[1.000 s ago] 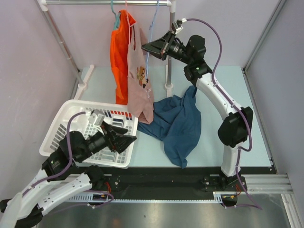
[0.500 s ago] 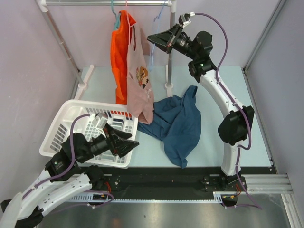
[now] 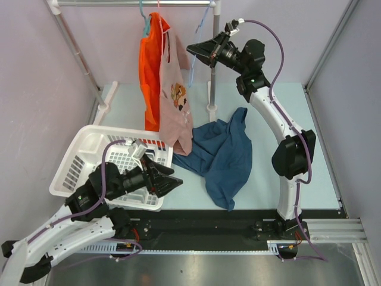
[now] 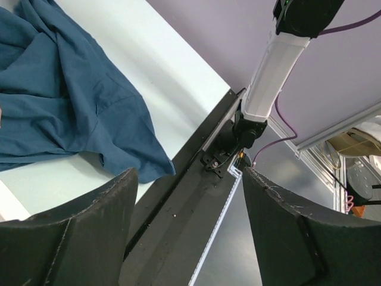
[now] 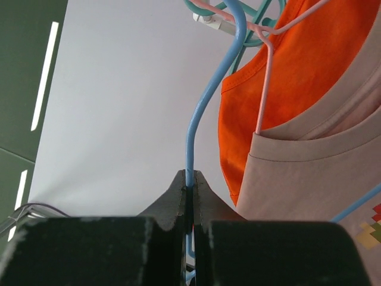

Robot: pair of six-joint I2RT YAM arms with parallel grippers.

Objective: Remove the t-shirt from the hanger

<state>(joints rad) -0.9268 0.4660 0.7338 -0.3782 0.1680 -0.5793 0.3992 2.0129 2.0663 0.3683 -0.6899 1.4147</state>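
Observation:
The blue t-shirt [image 3: 223, 155] lies crumpled on the table, free of any hanger, and it also fills the upper left of the left wrist view [image 4: 59, 107]. My right gripper [image 3: 190, 49] is up near the rail, shut on the wire of a bare blue hanger [image 3: 192, 70]. In the right wrist view the hanger's neck [image 5: 191, 131] rises straight out of the shut jaws [image 5: 190, 179], and its hook reaches the rail. My left gripper [image 3: 176, 180] hovers open by the basket's near right corner, left of the blue shirt, with nothing between its fingers [image 4: 189, 173].
An orange t-shirt [image 3: 149, 71] and a pink t-shirt [image 3: 174, 104] hang from the rail [image 3: 119, 3] on their own hangers. A white laundry basket [image 3: 77, 155] stands at the front left. The rack's right post [image 3: 211, 83] stands behind the blue shirt.
My right gripper has carried the blue hanger a little to the right, its hook still at the rail. The left gripper has shifted right, past the basket's corner.

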